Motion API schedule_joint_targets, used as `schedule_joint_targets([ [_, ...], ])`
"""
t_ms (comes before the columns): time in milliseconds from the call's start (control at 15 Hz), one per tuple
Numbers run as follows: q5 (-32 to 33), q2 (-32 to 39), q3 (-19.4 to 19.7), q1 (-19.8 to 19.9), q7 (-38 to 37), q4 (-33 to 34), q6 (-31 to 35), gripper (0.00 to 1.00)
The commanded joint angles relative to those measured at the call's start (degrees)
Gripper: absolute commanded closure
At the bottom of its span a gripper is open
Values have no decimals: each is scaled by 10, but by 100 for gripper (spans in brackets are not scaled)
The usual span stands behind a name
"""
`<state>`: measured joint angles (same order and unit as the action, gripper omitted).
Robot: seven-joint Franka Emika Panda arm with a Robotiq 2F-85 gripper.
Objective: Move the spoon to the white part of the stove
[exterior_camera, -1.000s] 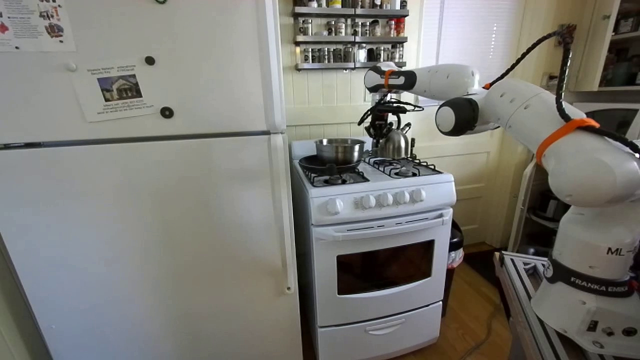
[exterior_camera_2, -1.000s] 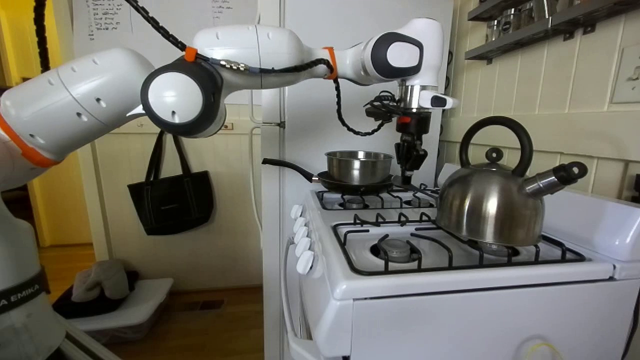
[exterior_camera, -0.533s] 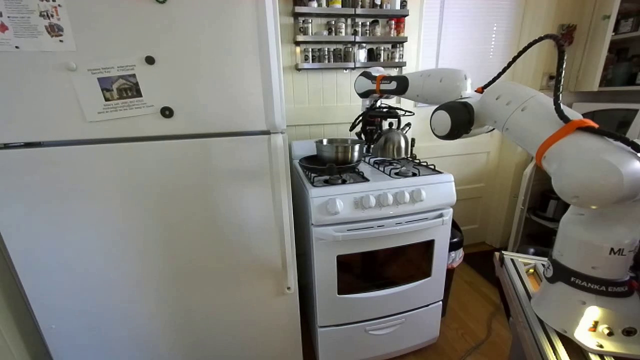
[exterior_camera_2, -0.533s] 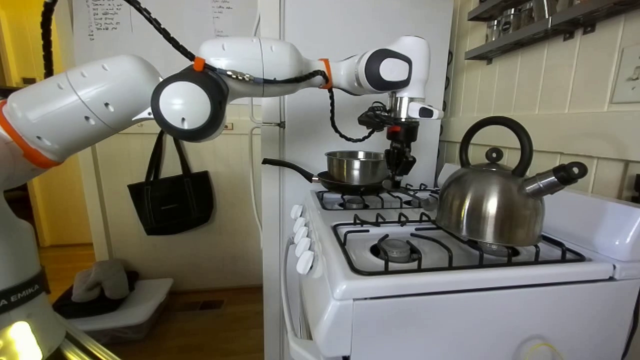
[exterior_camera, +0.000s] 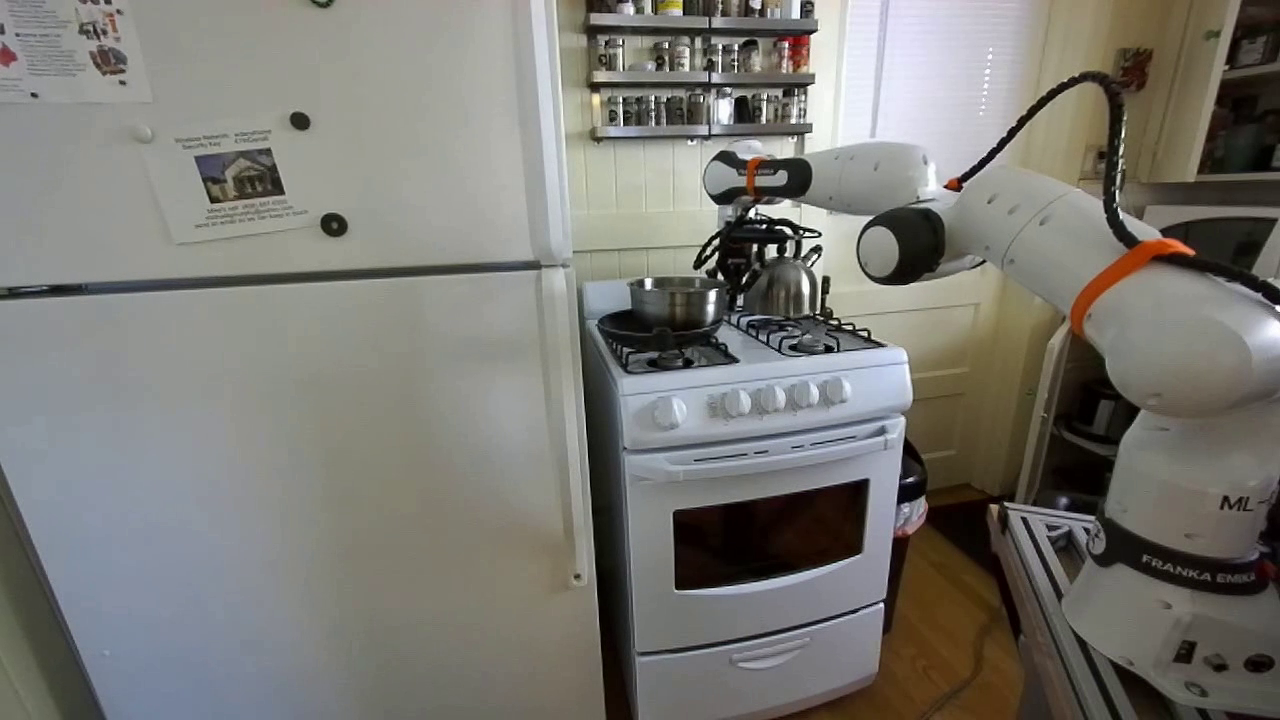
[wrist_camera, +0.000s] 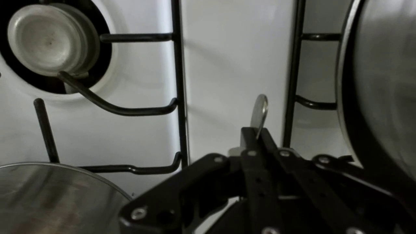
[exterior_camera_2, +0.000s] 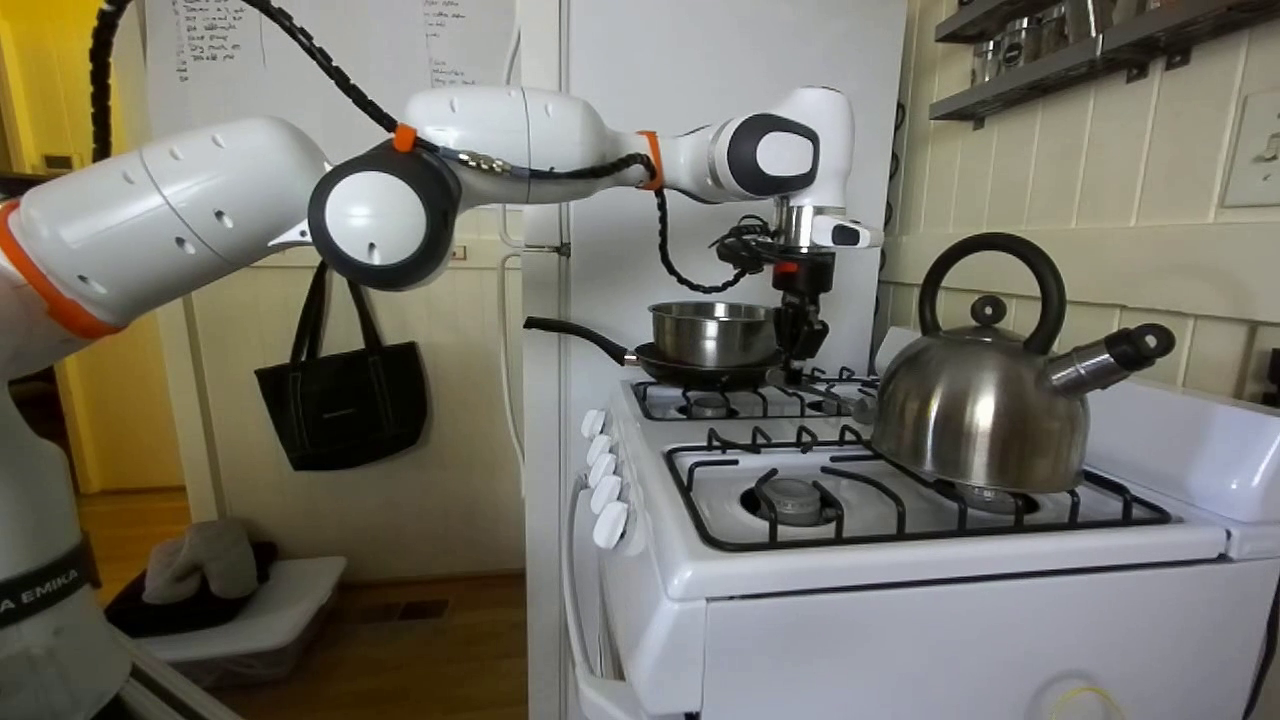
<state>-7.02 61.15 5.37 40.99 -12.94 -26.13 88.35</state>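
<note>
While the end effector (wrist_camera: 257, 134) is clamped on the spoon (wrist_camera: 259, 112), the step in hand appears to be placement, with release not yet carried out. Position: low over the stove (exterior_camera_2: 920, 630), beside the frying pan (exterior_camera_2: 705, 378), and nearer the rear edge than the front edge. In the wrist view the spoon's free tip shows against the white part of the stove (wrist_camera: 232, 74) — the bare enamel strip between the two burner grates (wrist_camera: 177, 58). Contact between spoon and enamel cannot be confirmed.

Next move, as judged: lower until the spoon bears on the strip, hold its length parallel to the burner grates, then release and withdraw straight up. Caution: the rear end may catch on a bar if the spoon turns during release; clearance on the frying pan side looks small.

Appearance: the spoon is smooth grey metal with a rounded tip and a thin bright edge. The tip points toward the front edge of the stove and seems to stand on edge rather than lie flat. The remainder is largely masked in the wrist view; in an exterior view it shows as a dim grey length extending toward the kettle (exterior_camera_2: 985, 420) — which end is the bowl cannot be told.
</note>
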Motion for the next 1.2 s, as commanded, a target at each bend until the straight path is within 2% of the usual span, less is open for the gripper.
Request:
schedule_joint_targets([
  [0,13,17,12,-3,-31,1,-20,99],
  [600,13,26,8,8,-7,1,-164,99],
  [1133,17,41,8,9,19,6,-237,99],
])
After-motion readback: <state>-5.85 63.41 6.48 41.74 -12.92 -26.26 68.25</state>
